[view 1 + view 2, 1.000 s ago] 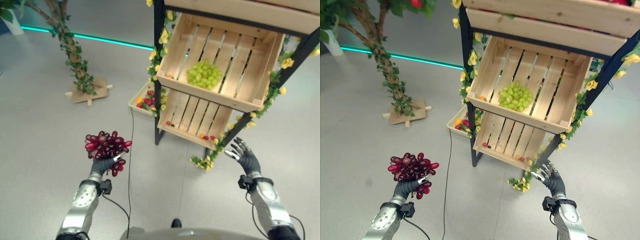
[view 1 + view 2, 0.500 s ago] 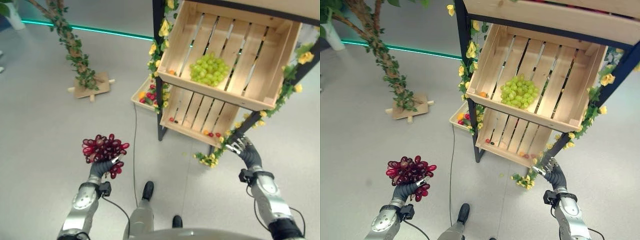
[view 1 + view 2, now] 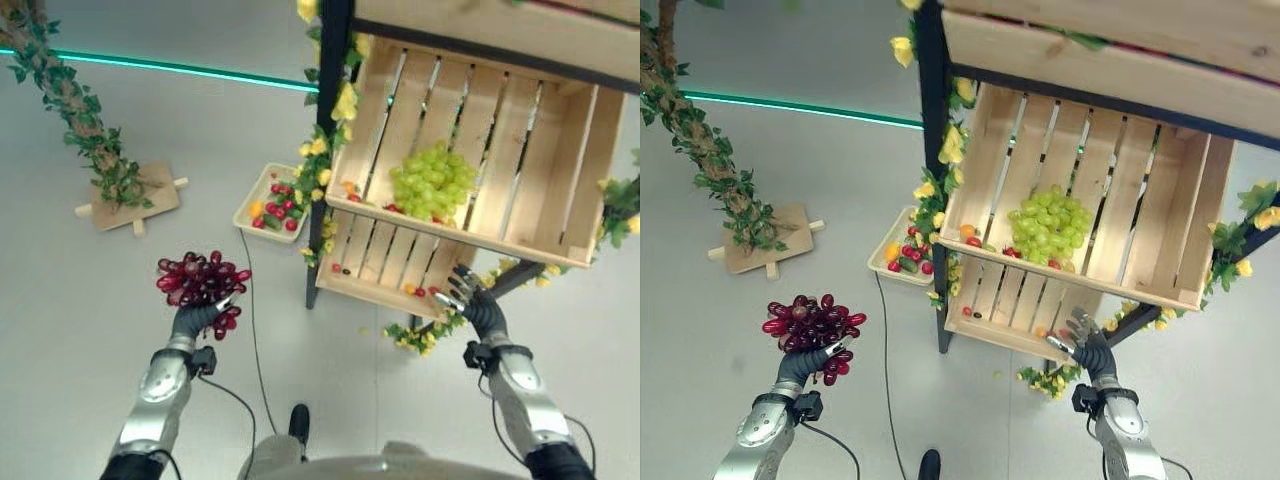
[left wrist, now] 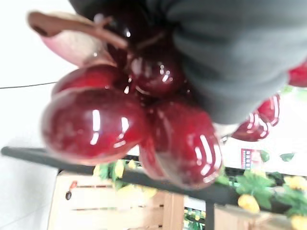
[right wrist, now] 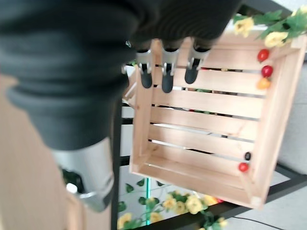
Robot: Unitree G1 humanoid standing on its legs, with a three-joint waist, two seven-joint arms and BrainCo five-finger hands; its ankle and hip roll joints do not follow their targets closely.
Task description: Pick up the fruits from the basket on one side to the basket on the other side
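Left hand (image 3: 196, 318): fingers curled round the stem end of the red grape bunch (image 3: 199, 279), which stands up out of the fist, well clear of the floor and to the left of the rack.

Why held so: gripping low at the base keeps the loose berries above the fist, a hold that looks meant for carrying the bunch over to a crate.

Right hand (image 3: 468, 303): fingers straight and relaxed, holding nothing, raised just in front of the lower crate (image 3: 385, 262).

Why placed so: my guess is that it idles or steadies while the other arm carries.

Middle crate (image 3: 520, 180): tilted toward the robot, with a green grape bunch (image 3: 432, 181) resting near its front lip; the slope appears to have let it and a few small fruits settle there.

White tray (image 3: 252, 199): on the floor beside the rack's black post (image 3: 322, 160), holding small red and orange fruits.

Head views: both arms, the rack, the tray and the vine-wrapped trunk (image 3: 82, 135) on its wooden foot at once.

Left wrist view: glossy red berries (image 4: 124, 124) and a brown stem stub pressed against the dark cover.

Right wrist view: the dark fingertips (image 5: 166, 83) spread before the lower crate's slats, and a few tiny fruits (image 5: 263, 70) along its edge, clearer than from above.
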